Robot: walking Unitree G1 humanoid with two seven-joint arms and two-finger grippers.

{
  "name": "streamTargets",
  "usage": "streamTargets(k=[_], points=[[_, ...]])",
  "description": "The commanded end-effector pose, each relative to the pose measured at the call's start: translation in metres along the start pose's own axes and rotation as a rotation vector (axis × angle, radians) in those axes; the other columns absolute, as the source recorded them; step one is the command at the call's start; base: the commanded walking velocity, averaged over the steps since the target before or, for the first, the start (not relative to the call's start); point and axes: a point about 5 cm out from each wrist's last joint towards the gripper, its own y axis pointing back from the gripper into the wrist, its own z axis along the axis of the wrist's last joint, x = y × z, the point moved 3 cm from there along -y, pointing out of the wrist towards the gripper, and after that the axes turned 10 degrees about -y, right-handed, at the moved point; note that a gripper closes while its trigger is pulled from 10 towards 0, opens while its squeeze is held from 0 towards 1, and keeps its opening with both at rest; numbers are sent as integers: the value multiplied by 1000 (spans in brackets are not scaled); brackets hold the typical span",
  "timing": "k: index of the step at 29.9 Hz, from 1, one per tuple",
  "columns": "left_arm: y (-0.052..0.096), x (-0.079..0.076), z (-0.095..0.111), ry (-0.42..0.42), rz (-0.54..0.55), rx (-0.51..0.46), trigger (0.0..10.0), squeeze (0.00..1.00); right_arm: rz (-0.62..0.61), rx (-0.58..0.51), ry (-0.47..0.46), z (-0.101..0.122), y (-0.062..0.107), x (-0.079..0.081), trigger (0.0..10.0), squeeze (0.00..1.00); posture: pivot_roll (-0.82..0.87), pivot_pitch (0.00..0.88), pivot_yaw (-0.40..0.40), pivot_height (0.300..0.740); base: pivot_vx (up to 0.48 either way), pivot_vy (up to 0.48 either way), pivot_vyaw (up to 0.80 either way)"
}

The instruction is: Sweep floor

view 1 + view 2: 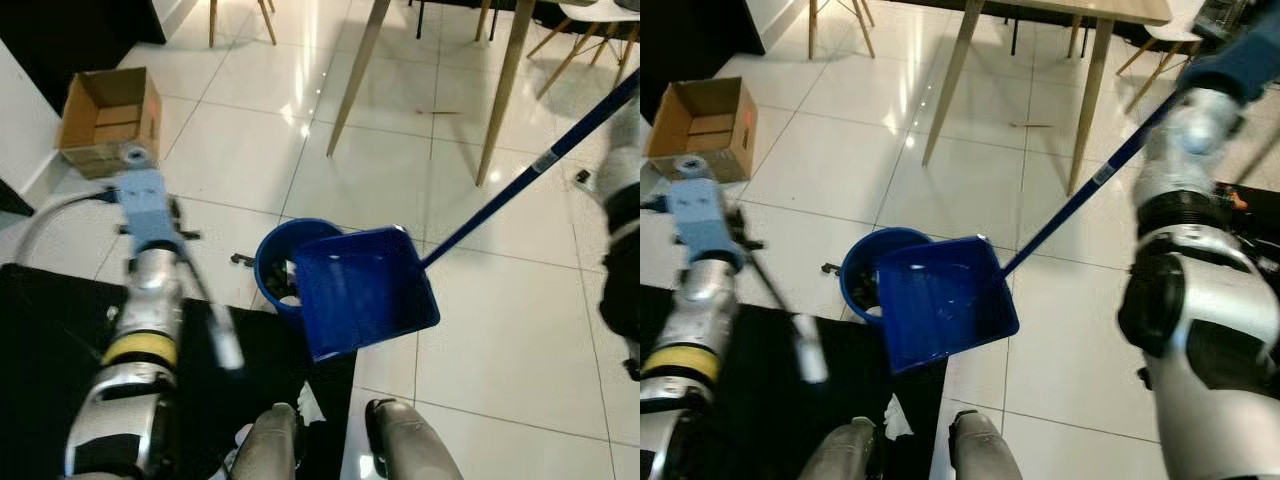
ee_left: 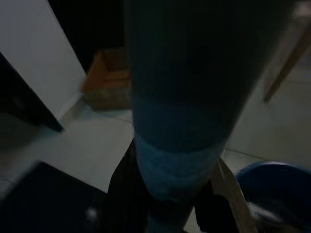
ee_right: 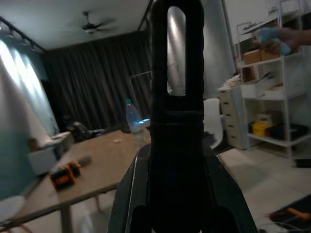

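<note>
- Dustpan first: your blue plastic dustpan on its long blue pole sits tilted over the round blue bucket, its lip overlapping the bucket's rim, with dark debris visible inside the bucket.
- The pole runs up and to the robot's right, toward the right arm; the right gripper has its 2 black fingers pressed against the black slotted handle end, which stands straight up between them, so you hold the dustpan far from its pan.
- Your left arm reaches forward on the left; a blurred pale stick slants down beside it, over the black mat.
- In the left wrist view a dark blue-banded cylinder stands between the left gripper fingers, close to the lens; you cannot tell whether they clamp it.
- An open brown cardboard box rests on the glossy white tile floor near the wall, well apart from the bucket.
- Wooden table legs stand beyond the bucket.
- A crumpled white scrap lies by the robot's 2 grey feet.
</note>
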Motion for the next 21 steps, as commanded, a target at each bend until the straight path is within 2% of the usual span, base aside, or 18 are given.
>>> streamTargets(k=[1,2,4,6,7,8,9,11,12,13,14,15,16,18,19,21], points=[[-6,21,10,-53,12,-34,10000,0,23,93,51,-4,5,-32,10000,0,-11,38,-8,740,0,0,0],[-6,21,10,-53,12,-34,10000,0,23,93,51,-4,5,-32,10000,0,-11,38,-8,740,0,0,0],[-8,36,5,-77,27,-1,10000,0,-25,184,105,-9,17,-75,10000,0,-11,34,3,740,0,0,0],[-6,39,-3,-89,13,35,10000,0,-119,265,146,-15,32,-114,10000,0,-10,29,4,740,0,0,0],[-6,39,-3,-89,13,35,10000,0,-119,265,146,-15,32,-114,10000,0,-10,29,4,740,0,0,0],[-5,38,-5,-93,5,42,10000,0,-157,299,161,-18,39,-127,10000,0,-10,29,4,740,0,0,0],[-5,38,-5,-93,5,42,10000,0,-157,299,161,-18,39,-127,10000,0,-10,29,4,740,0,0,0],[-2,26,-13,-46,-22,64,10000,0,-185,422,181,-36,65,-153,10000,0,-1,28,-5,740,0,0,0],[0,19,-17,-5,-31,75,10000,0,-171,478,186,-46,79,-160,10000,0,2,32,-7,740,0,0,0],[0,19,-17,-5,-31,75,10000,0,-171,478,186,-46,79,-160,10000,0,2,32,-7,740,0,0,0],[3,10,-21,29,-40,86,10000,0,-149,525,204,-54,93,-167,10000,0,2,32,-7,740,0,0,0],[3,10,-21,29,-40,86,10000,0,-149,525,204,-54,93,-167,10000,0,2,32,-7,740,0,0,0],[6,0,-25,49,-55,93,10000,0,-139,547,250,-59,106,-175,10000,0,5,27,-6,740,0,0,0],[12,-17,-32,84,-85,108,10000,0,-175,559,272,-62,128,-193,10000,0,11,22,0,740,0,0,0],[12,-17,-32,84,-85,108,10000,0,-175,559,272,-62,128,-193,10000,0,11,22,0,740,0,0,0],[15,-23,-37,90,-91,120,10000,0,-189,575,290,-64,139,-201,10000,0,8,21,2,740,0,0,0]])
